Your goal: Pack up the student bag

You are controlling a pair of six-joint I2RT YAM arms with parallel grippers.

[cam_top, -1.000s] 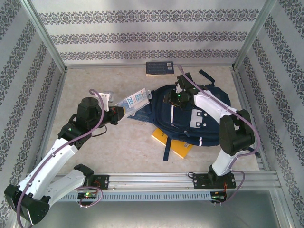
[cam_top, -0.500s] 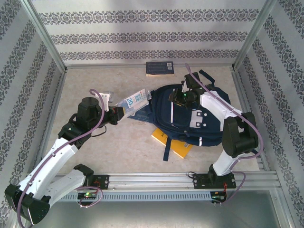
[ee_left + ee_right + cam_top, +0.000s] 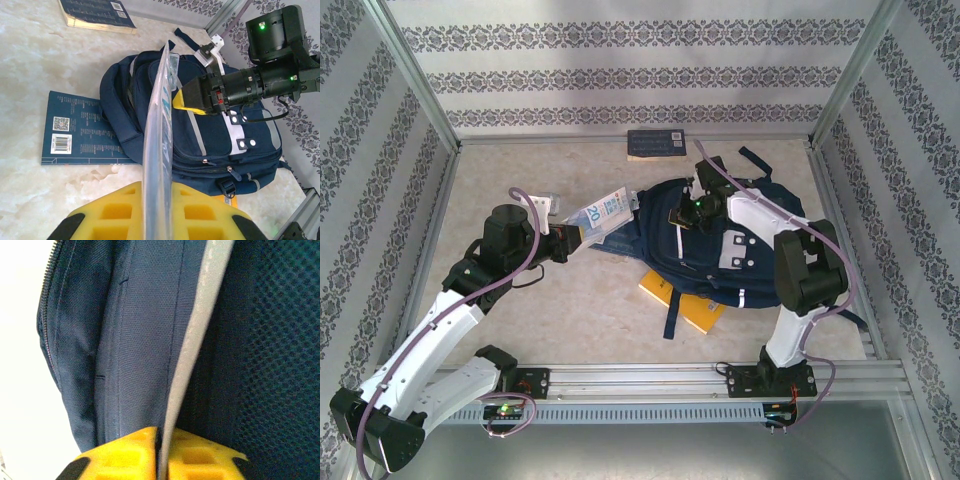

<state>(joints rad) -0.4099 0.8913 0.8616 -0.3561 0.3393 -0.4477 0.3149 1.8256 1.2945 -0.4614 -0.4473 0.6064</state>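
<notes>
Two claws: left claw (image 3: 157, 195) clamped on clear flat packet (image 3: 161, 115); right claw (image 3: 160, 437) pinched shut on grey rim (image 3: 186, 365).
Student bag (image 3: 705, 268): beneath right claw, ahead of left claw.
Handling: likely soft and floppy; best held by the rim.

Item count:

- Backpacks: one. The navy student bag (image 3: 715, 270) has its fabric pinched in the right claw (image 3: 682, 215).
- Books: three.
  - Book 1 (image 3: 655, 142), dark blue, lies on the counter (image 3: 590, 300) beyond the right claw.
  - Book 2 (image 3: 80, 125), dark blue, lies against the bag, ahead of the left claw (image 3: 157, 200).
  - Book 3 (image 3: 698, 312), an orange-yellow notebook, lies partly under the bag, on the near side of the right claw.
- Clear plastic packets: one (image 3: 159, 150), clamped edge-on in the left claw.
- Claws: two.
</notes>
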